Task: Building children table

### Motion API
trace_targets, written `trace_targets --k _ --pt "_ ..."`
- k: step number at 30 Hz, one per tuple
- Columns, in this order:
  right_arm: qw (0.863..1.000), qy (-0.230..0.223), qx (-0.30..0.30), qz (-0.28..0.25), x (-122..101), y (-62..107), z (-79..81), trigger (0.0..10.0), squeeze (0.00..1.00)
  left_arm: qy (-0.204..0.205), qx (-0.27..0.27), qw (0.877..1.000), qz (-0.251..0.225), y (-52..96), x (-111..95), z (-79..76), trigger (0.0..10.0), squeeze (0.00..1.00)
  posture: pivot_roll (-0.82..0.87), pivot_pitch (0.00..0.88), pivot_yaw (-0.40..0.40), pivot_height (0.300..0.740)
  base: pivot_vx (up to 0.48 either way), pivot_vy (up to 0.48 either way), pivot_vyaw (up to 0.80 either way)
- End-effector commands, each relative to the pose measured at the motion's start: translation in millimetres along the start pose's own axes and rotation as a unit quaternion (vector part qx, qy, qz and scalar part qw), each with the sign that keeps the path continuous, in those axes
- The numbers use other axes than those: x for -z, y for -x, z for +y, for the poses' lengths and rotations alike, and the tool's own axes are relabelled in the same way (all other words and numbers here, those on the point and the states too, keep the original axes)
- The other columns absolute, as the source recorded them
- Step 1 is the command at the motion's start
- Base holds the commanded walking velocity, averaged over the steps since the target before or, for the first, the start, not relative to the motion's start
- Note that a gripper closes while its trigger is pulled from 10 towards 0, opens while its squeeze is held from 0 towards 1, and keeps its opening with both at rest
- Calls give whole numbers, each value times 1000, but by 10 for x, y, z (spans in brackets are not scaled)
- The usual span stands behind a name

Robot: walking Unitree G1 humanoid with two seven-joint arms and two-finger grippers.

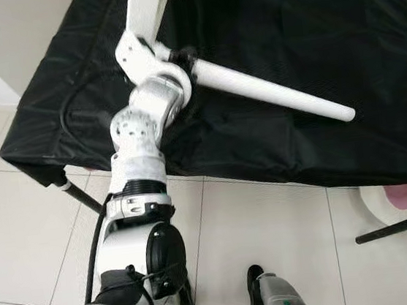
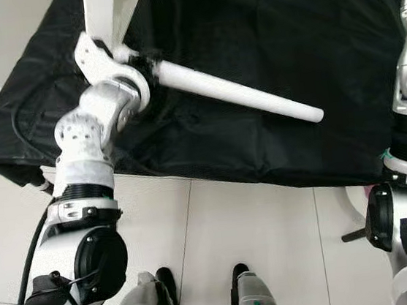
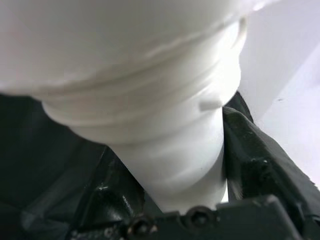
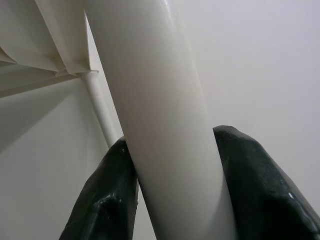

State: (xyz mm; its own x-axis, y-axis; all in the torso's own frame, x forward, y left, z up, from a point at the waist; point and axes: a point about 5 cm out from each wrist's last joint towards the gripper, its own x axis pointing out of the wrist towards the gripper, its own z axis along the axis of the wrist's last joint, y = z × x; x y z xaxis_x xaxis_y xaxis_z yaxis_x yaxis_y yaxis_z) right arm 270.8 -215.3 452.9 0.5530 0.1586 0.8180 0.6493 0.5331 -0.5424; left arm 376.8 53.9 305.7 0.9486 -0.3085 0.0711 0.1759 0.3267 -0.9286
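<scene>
Over the black cloth [image 1: 310, 59] in the left eye view, our left arm reaches up to the root of a white table leg [image 1: 270, 90], which slants out from the white tabletop [image 1: 144, 8] tipped on its edge; the left gripper [image 1: 188, 64] sits right at that joint, its dark fingers partly hidden behind the wrist

From the right eye view we see the same leg run down toward the cloth's near side, and our right arm rises at the right edge, well apart from the left

At the left wrist, the fingers [image 3: 260, 165] flank the leg's ribbed collar where it meets the tabletop, clasping it. We judge the leg is being screwed home, so we should turn squarely about its axis and keep the collar flush, lest the thread cross

At the right wrist, the right gripper [image 4: 172, 180] has clenched its fingers [image 4: 107, 200] on another leg [image 4: 160, 110], steadying the table; we should keep that hold firm while the left one turns
</scene>
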Motion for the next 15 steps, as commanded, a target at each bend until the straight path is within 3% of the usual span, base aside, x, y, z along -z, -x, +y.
trace_targets --k 1,7,10,15 --pt "992 -58 112 -28 -118 -20 -285 0 0 -21 184 982 -21 158 -43 -872 0 0 -193 131 77 740 0 0 0" --pt "984 -61 166 20 52 105 -292 0 0 -40 234 971 -38 231 -188 -1196 0 0 -177 118 81 740 0 0 0" --pt "982 -58 173 39 113 148 -270 0 0 -48 245 968 -39 247 -212 -1260 0 0 -168 115 83 740 0 0 0" --pt "973 -54 191 115 374 400 -100 0 0 -78 294 952 -45 325 -293 -1546 0 0 -156 115 89 740 0 0 0"
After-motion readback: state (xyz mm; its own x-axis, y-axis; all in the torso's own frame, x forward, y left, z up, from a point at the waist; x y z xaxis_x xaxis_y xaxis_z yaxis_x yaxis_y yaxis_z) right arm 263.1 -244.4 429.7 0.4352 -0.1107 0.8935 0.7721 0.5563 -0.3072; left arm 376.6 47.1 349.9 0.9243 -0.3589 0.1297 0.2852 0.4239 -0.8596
